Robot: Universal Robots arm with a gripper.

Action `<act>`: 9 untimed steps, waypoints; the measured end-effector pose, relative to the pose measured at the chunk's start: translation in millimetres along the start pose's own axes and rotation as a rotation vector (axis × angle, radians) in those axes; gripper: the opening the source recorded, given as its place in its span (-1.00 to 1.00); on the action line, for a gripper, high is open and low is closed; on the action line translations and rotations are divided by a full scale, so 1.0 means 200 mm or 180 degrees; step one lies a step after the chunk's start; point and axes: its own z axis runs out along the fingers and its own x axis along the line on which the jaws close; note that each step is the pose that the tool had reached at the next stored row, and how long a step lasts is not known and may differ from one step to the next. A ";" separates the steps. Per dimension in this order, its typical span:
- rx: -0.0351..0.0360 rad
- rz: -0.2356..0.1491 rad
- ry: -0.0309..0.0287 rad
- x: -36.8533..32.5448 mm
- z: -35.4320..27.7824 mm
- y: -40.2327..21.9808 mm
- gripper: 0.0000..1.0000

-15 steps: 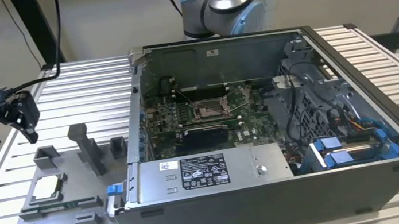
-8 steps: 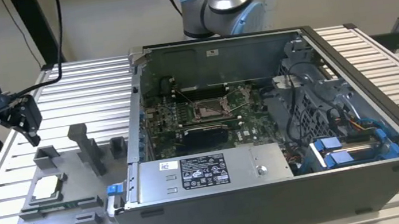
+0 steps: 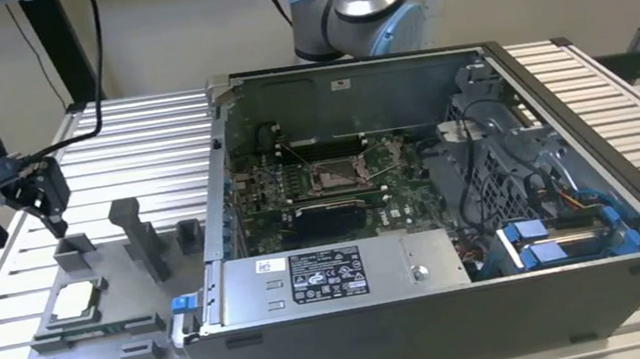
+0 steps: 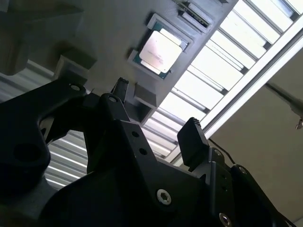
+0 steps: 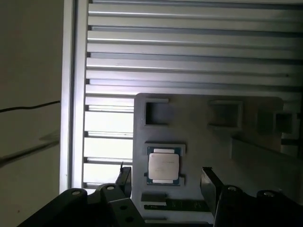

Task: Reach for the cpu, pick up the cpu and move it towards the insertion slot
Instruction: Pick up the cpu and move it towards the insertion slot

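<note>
At the exterior view's left, the tool (image 3: pixel 48 211) hovers with its fingers apart and empty over the fixture (image 3: pixel 131 348), where the cpu (image 3: pixel 76 302) lies flat. It looks light, stiff and fragile, so opposite edges seem the best hold. The slot (image 3: pixel 336 175) sits rightward, inside the case (image 3: pixel 439 331).

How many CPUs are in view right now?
1. The cpu lies in a pocket of the grey fixture, at the exterior view's left of the computer case. The insertion slot looks empty; others may be hidden.
</note>
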 end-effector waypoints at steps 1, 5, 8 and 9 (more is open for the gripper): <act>0.0000 0.0000 0.0000 0.000 0.005 0.000 1.00; 0.0000 0.0000 0.0000 0.000 0.022 0.000 1.00; 0.0000 0.0000 0.0000 0.001 0.037 -0.001 1.00; 0.0000 0.0000 0.0000 0.001 0.042 -0.001 1.00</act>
